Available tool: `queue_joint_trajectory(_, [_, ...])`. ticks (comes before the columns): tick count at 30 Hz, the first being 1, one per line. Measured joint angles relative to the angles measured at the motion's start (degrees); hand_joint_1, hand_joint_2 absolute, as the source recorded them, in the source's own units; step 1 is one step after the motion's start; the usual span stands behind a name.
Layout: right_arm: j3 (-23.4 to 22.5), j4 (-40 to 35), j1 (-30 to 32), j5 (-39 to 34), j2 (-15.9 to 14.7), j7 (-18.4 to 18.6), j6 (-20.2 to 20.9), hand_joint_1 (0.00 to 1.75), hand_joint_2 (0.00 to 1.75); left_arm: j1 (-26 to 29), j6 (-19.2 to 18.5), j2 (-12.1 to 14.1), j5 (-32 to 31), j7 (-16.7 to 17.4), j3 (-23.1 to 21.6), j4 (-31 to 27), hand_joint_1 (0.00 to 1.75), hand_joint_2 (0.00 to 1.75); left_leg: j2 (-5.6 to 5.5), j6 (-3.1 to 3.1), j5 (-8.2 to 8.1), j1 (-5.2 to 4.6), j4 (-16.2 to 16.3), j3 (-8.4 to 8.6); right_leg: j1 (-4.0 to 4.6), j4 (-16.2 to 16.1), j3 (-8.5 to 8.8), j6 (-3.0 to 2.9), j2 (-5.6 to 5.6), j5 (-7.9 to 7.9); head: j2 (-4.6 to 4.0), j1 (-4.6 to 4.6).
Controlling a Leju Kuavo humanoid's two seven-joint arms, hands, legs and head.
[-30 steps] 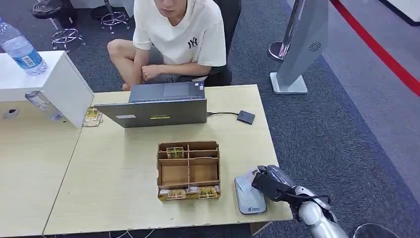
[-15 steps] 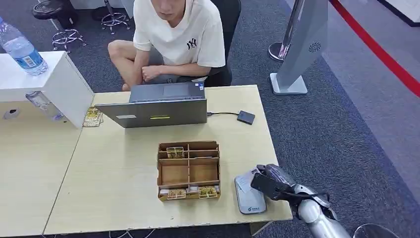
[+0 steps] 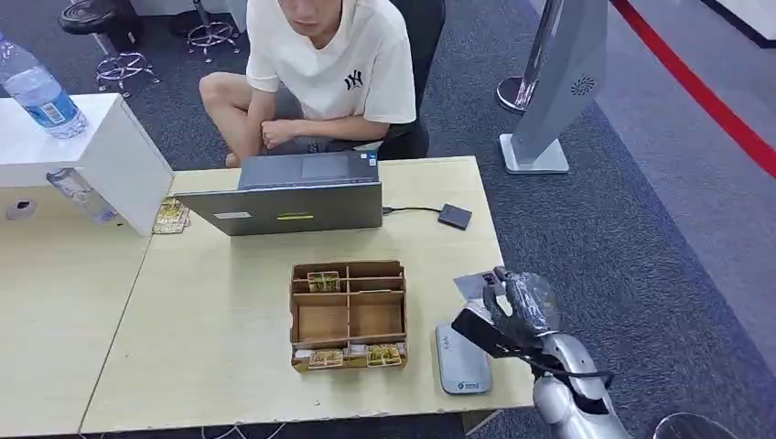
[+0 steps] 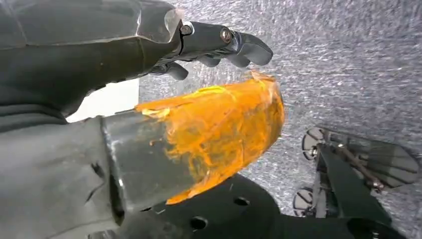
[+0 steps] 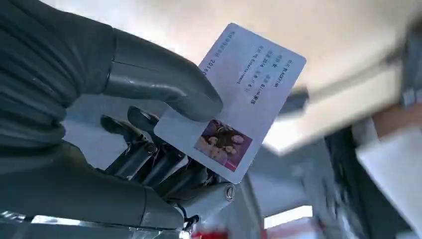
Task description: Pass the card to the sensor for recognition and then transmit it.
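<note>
My right hand [image 3: 514, 309], pinching the white printed plastic card [image 5: 238, 102], has lifted off the grey flat sensor pad [image 3: 460, 362] by the desk's right edge; scan apparently done, handover next.

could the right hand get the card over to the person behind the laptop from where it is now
Probably, though it looks a long stretch. The right hand holds the card lifted above the sensor, with bare table ahead; the laptop stands between it and the person.
</note>
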Motion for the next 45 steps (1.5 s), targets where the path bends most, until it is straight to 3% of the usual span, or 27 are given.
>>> queue_joint_trajectory(3, [-0.98,-4.29,1.84,7.84,1.85,-0.04,-7.71,1.75,1.75,-0.05,0.02,-0.22,-0.41,0.15,0.0,0.0,0.0,0.0,0.01,0.0,0.0,0.0,-0.01,-0.05,0.0,0.0,-0.05,-0.01,0.01,-0.01,0.0,0.0])
queue_joint_trajectory(5, [-1.64,-6.84,2.83,12.52,3.06,-0.68,-10.2,1.75,1.75,-0.06,0.02,-0.26,-0.83,0.35,0.0,0.0,0.0,0.0,0.01,0.0,0.0,0.0,-0.01,-0.08,0.0,0.0,-0.07,-0.01,0.01,-0.01,0.0,0.0])
queue_joint_trajectory(16, [-2.34,-8.94,3.42,15.56,4.26,-2.19,-10.87,1.75,1.75,-0.07,0.0,-0.31,-1.07,0.63,0.0,0.0,0.0,0.0,0.02,0.0,0.0,0.0,-0.01,-0.08,0.0,0.0,-0.09,-0.01,0.01,-0.01,0.0,0.02])
queue_joint_trajectory(17, [-3.1,-10.47,3.71,17.33,5.26,-3.86,-11.05,1.75,1.75,-0.06,0.0,-0.31,-1.16,0.66,0.0,0.0,0.0,0.0,0.02,0.0,0.0,0.0,-0.01,-0.09,0.0,0.0,-0.09,-0.01,0.02,-0.01,0.0,0.02])
queue_joint_trajectory(20, [-7.41,-18.97,4.26,24.78,12.0,-13.7,-11.09,1.75,1.75,-0.1,-0.29,-0.28,-2.21,1.22,-0.17,0.0,0.0,0.0,0.03,-0.01,0.01,0.0,-0.01,-0.09,0.0,0.02,-0.08,-0.01,0.01,0.0,0.0,0.02])
queue_joint_trajectory(21, [-7.8,-21.42,3.83,27.56,13.73,-14.73,-11.11,1.75,1.75,-0.15,-0.57,-0.24,-2.82,1.4,-0.48,0.0,0.0,0.0,0.03,-0.01,0.01,0.0,-0.01,-0.08,0.0,0.03,-0.07,-0.01,0.02,0.01,0.0,0.02])
queue_joint_trajectory(22, [-5.81,-23.03,1.17,33.76,14.07,-8.58,-11.09,1.75,1.75,-0.3,-0.83,-0.13,-3.67,1.92,-1.18,0.0,0.0,0.0,0.06,-0.01,0.02,0.0,-0.01,-0.09,0.0,0.03,-0.07,-0.01,0.04,0.01,0.0,0.0])
queue_joint_trajectory(23, [-4.26,-23.03,-0.26,34.48,13.61,-5.54,-11.09,1.75,1.75,-0.35,-1.05,-0.06,-4.02,2.01,-1.53,0.0,0.0,0.0,0.09,-0.01,0.02,0.0,-0.01,-0.08,-0.01,0.03,-0.07,-0.02,0.06,0.02,0.0,0.02])
queue_joint_trajectory(28, [3.26,-18.94,-9.63,34.59,8.45,2.06,-11.09,1.75,1.75,-0.84,-1.81,0.5,-5.81,2.56,-2.8,0.0,0.0,0.0,0.1,0.0,0.09,-0.01,0.0,-0.08,-0.01,0.03,-0.07,-0.03,0.08,0.09,0.0,0.0])
queue_joint_trajectory(30, [7.07,-15.75,-14.11,34.59,6.02,7.38,-11.09,1.75,1.75,-1.02,-2.19,0.72,-6.3,2.71,-3.32,0.0,0.0,0.0,0.1,0.0,0.11,-0.01,0.0,-0.11,-0.02,0.04,-0.08,-0.04,0.07,0.14,0.0,0.0])
queue_joint_trajectory(32, [12.56,-11.9,-19.67,34.59,3.23,16.55,-11.09,1.75,1.75,-1.13,-2.43,0.96,-6.62,2.86,-3.83,0.0,0.0,0.0,0.11,-0.01,0.19,-0.01,0.0,-0.14,-0.01,0.06,-0.09,-0.05,0.1,0.16,0.0,0.02])
queue_joint_trajectory(33, [17.06,-9.3,-23.23,34.61,1.6,23.43,-11.09,1.75,1.75,-1.17,-2.6,1.05,-6.95,2.89,-4.09,0.0,0.0,0.0,0.12,-0.04,0.21,-0.01,0.0,-0.14,-0.02,0.06,-0.18,-0.07,0.14,0.25,0.0,0.02])
queue_joint_trajectory(34, [21.07,-7.5,-26.37,34.63,0.23,27.91,-11.09,1.75,1.75,-1.25,-2.71,1.16,-6.99,2.88,-4.31,0.0,0.0,0.0,0.14,-0.04,0.23,-0.01,0.0,-0.13,-0.01,0.05,-0.22,-0.07,0.16,0.25,0.0,0.0])
queue_joint_trajectory(35, [24.89,-5.96,-28.55,34.63,-1.19,30.08,-11.09,1.75,1.75,-1.31,-2.73,1.25,-7.06,2.88,-4.53,0.0,0.0,0.0,0.11,-0.04,0.24,0.0,0.01,-0.13,0.0,0.04,-0.19,-0.07,0.13,0.25,0.0,0.0])
queue_joint_trajectory(37, [29.6,-3.75,-31.18,34.61,-2.74,31.08,-11.09,1.75,1.75,-1.29,-2.8,1.31,-7.12,2.88,-4.81,0.0,0.0,0.0,0.03,-0.05,0.25,0.0,0.01,-0.23,0.0,0.06,-0.21,-0.06,0.07,0.25,0.0,-0.02])
queue_joint_trajectory(40, [37.35,1.06,-36.58,34.61,-4.0,38.52,-11.09,1.75,1.75,-1.36,-2.89,1.49,-7.41,2.95,-5.38,0.0,0.0,0.0,0.11,-0.06,0.25,0.01,0.0,-0.24,0.01,0.07,-0.3,-0.07,0.15,0.25,0.0,0.02])
queue_joint_trajectory(45, [44.31,9.39,-41.19,34.61,-4.24,40.28,-11.09,1.75,1.75,-1.61,-3.08,1.68,-8.17,3.19,-6.45,0.0,0.0,0.0,0.0,-0.06,0.26,0.01,0.0,-0.3,0.02,0.07,-0.29,-0.07,0.01,0.25,0.0,0.02])
